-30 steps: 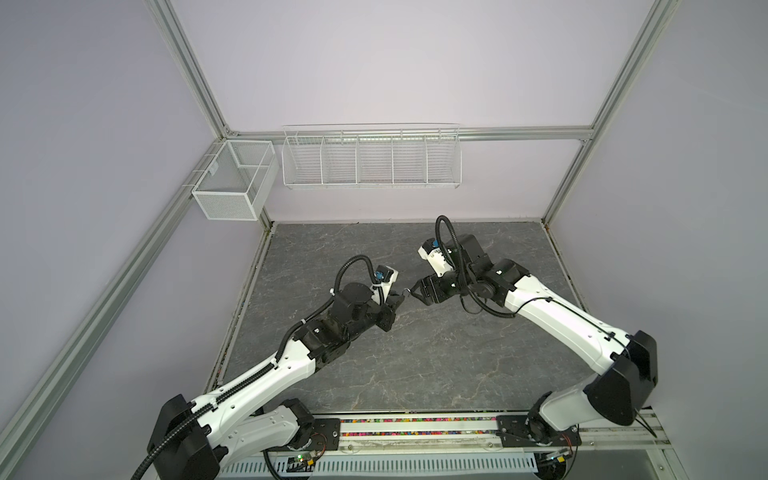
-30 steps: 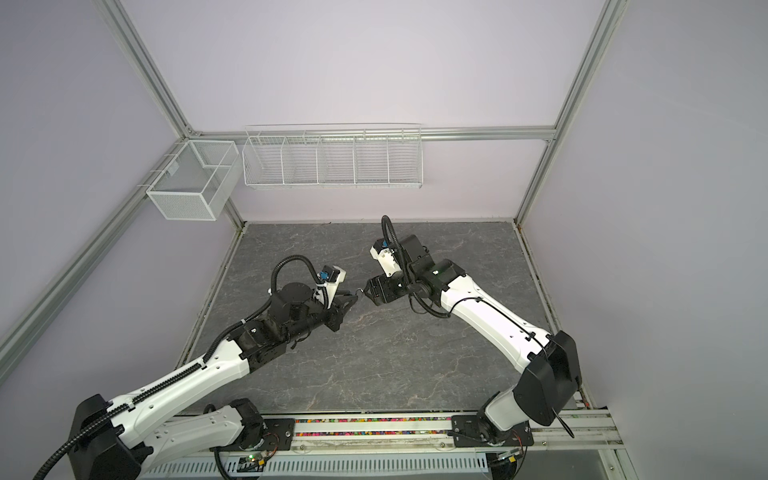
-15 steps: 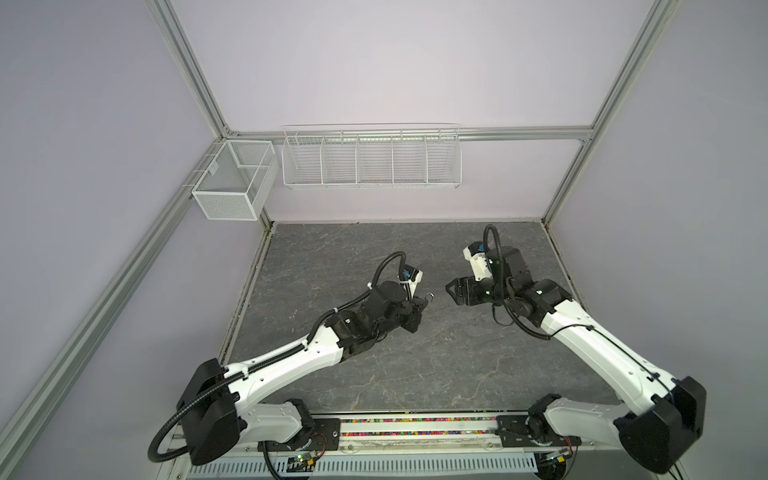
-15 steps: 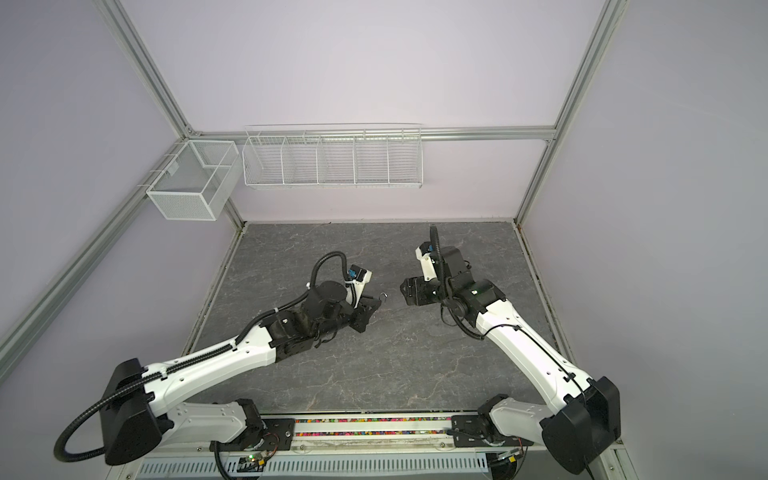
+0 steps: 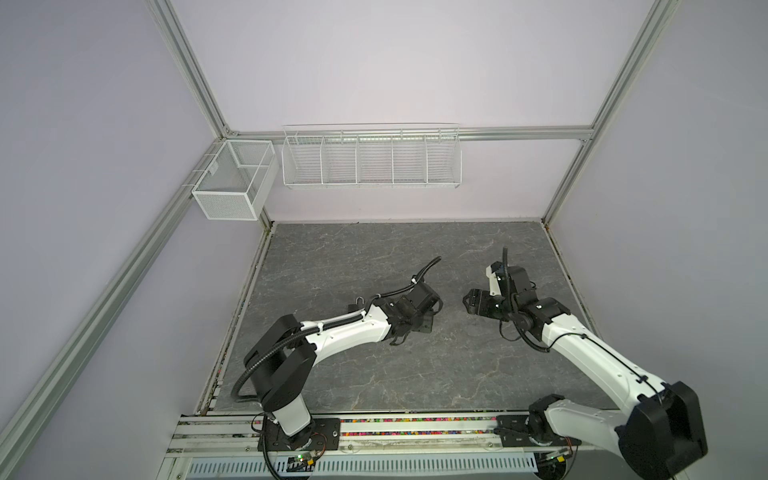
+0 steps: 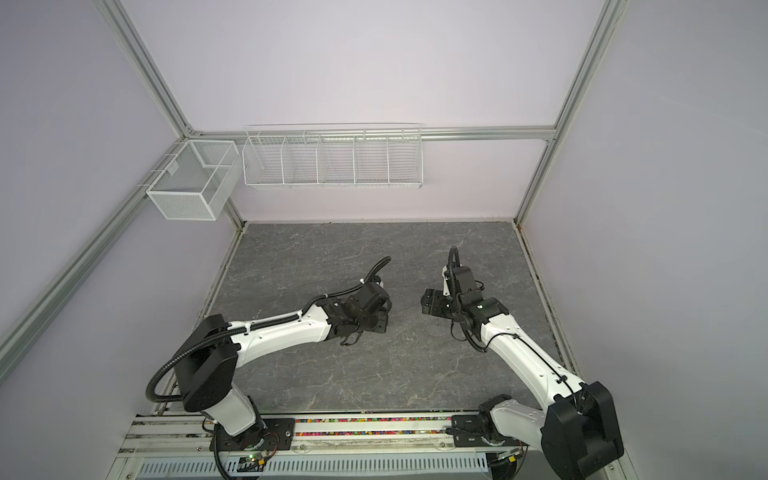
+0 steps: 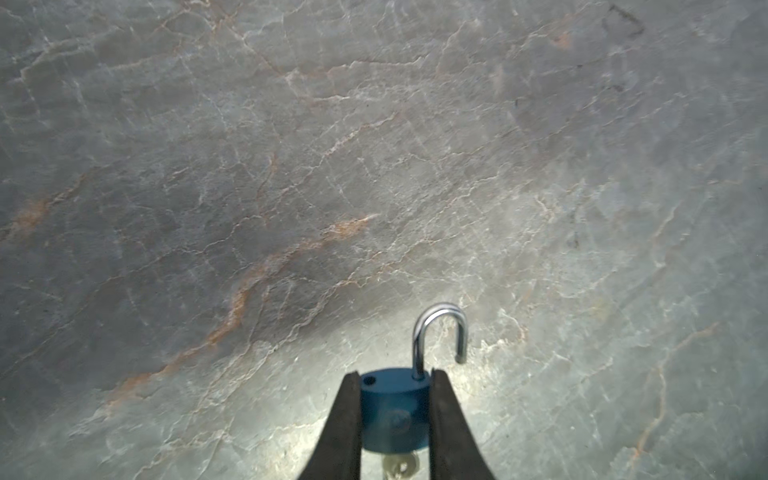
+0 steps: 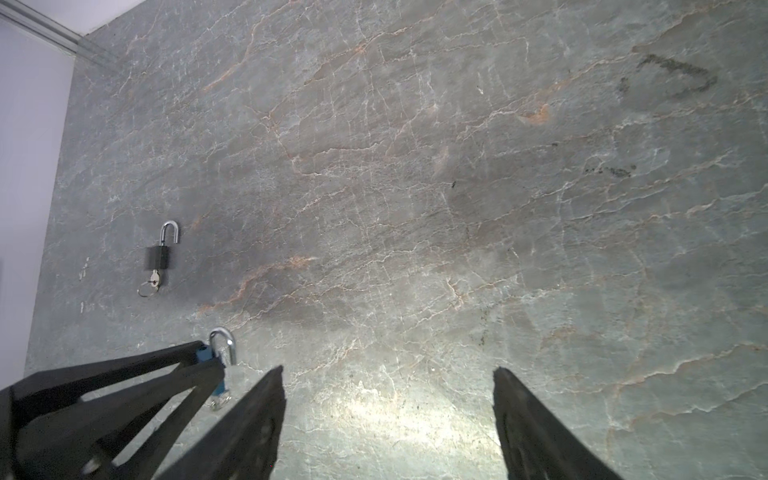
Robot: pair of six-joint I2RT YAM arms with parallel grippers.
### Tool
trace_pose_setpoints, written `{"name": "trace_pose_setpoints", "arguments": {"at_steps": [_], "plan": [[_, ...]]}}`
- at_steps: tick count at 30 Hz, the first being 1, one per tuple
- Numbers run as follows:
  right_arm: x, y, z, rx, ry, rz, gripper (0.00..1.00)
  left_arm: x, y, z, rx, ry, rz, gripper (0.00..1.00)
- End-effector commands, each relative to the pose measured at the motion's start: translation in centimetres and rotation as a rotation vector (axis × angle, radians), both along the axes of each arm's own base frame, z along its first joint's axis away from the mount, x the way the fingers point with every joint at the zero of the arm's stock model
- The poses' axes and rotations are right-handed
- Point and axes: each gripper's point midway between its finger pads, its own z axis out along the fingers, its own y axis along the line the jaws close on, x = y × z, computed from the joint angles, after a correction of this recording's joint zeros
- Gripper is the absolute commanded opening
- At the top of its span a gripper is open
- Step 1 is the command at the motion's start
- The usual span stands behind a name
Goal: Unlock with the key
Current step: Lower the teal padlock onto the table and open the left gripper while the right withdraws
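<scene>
1. Left gripper (image 7: pixel 395 374): black fingers clamped on the flat sides of a small blue padlock (image 7: pixel 392 411) with a rounded metal body. Its silver steel shackle (image 7: pixel 440 320) stands raised, with one leg seated in the body and the free end clear of its hole, so the lock is undone. A pale metal key (image 7: pixel 399 463) sits in the keyway at the opposite end. The lock is held low over the table, near its middle. It does not touch the surface.

2. Right gripper (image 8: pixel 388 370): jaws spread wide, nothing between them. It is near the left gripper, facing it, not touching.

3. Boxy black padlock (image 8: pixel 158 257): lies flat on the table beside the left forearm, toward the left wall. Its silver hoop (image 8: pixel 170 232) is sprung free at one end. A silver second key (image 8: pixel 153 280) is in its keyway, with a thin wire ring (image 8: pixel 145 289) attached.

4. Table (image 5: pixel 374 257): a grey stone-patterned slab with pale and rust-coloured veins.

5. Long white wire rack (image 5: pixel 371 160): five compartments, hung on the back wall.

6. White mesh box (image 5: pixel 232 187): hung on the left rail at the corner.
</scene>
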Motion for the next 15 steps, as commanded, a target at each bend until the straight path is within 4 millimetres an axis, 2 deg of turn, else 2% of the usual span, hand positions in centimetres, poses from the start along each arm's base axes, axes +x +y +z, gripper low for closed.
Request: {"name": "trace_pose_setpoints", "arguments": {"at_steps": [1, 8, 15], "plan": [[0.5, -0.1, -0.5, 0.038, -0.004, -0.049, 0.8, -0.1, -0.1, -1.1, 0.051, 0.051, 0.031, 0.0], [0.6, -1.0, -1.5, 0.066, 0.024, -0.084, 0.8, 0.0, -0.1, -4.0, 0.112, 0.099, 0.056, 0.0], [0.7, -1.3, -2.3, 0.083, 0.04, -0.093, 0.8, 0.1, -0.1, -5.4, 0.154, 0.118, 0.057, 0.0]]}}
